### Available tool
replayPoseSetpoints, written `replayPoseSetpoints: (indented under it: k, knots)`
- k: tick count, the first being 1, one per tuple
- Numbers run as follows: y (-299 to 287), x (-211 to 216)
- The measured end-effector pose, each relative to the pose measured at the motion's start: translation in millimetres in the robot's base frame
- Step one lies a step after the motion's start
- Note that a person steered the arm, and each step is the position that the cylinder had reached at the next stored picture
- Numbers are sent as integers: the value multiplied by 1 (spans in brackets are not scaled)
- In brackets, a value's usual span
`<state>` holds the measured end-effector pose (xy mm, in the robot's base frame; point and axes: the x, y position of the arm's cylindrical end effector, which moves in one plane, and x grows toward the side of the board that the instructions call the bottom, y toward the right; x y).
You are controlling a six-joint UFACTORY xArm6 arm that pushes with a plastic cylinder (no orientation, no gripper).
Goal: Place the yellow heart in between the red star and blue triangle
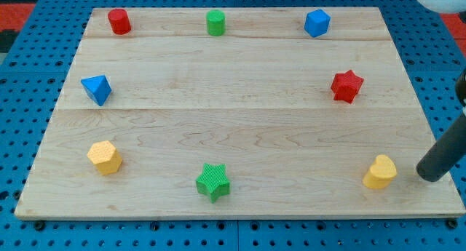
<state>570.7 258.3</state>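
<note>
Down at the desk's [240, 138] five o'clock corner, my tip [431, 175] rests on the wood, just beside the yellow heart [381, 172] at its three o'clock, a sliver apart. As end effector it is a bare rod, holding nothing. Farther back, the red star [346, 86] sits at two o'clock and the blue triangle [96, 89] at ten, well apart.

Yellow heart [380, 172], red star [346, 86], blue triangle [96, 89], pale wooden board [240, 127].
</note>
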Motion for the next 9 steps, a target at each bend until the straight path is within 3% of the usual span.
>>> replayPoseSetpoints:
  k: [1, 3, 5, 6, 8, 9]
  knots:
    - [-19, 11]
    - [-62, -31]
    - [-48, 5]
    - [-137, -19]
    - [-262, -129]
    - [-240, -134]
